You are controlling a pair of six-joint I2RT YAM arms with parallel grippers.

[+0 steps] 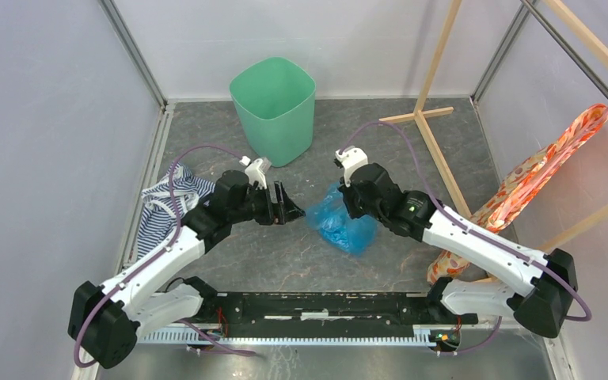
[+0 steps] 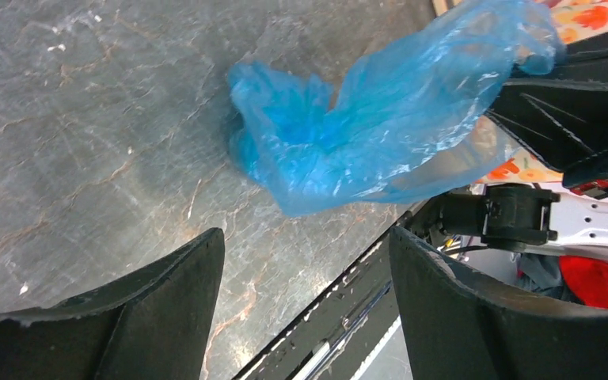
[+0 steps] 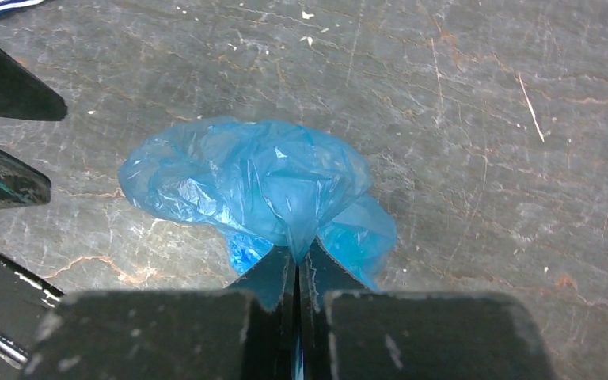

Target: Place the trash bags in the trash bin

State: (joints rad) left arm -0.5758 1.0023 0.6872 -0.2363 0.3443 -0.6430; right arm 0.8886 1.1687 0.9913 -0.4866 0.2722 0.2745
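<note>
**Insp:** Loc. of the trash bag (image 1: 340, 223)?

**Op:** Mid-table, on or just over the grey marbled table (image 1: 269, 257), between the two arms. It is nearer the arms than the trash bin (image 1: 274, 111) and to its right, well apart from it. Bin upright, mouth open, nothing visible inside from the top view.

**Insp:** Right gripper (image 3: 297, 260)?

**Op:** Jaws closed on a pinch of film at the bag's near edge, fingers all but touching, thin plastic sandwiched betw. them. Rest of the bag bunches out ahead of the tips. Cannot tell whether the bulk rests on the table or hangs just off it.

**Insp:** Left gripper (image 2: 305, 237)?

**Op:** Spread wide, holding nothing. Pointed at the bag from the left, near it, no contact.

**Insp:** Handling assessment?

**Op:** Judged v. light, limp, crinkly film with no stiffness, so it will sag and trail below any grip pt. Surface looks slick: a single-layer pinch may slip, a gathered fold should hold better. Could snag or tear on the bin rim. Spread out it looks abt as big as the bin, so a trailing tail may drape over the rim rather than drop in.

**Insp:** Where to grip?

**Op:** Pinch on the bunched fold is acceptable. If a 2nd hold is wanted, left should take the loose lobe on a crumpled ridge, not flat film.

**Insp:** Other items?

**Op:** Striped cloth (image 1: 166, 202) at the left edge, orange floral fabric (image 1: 538, 174) hung on the wooden rack (image 1: 431, 111) at right. Neither touches the bag, neither is part of the job.
</note>
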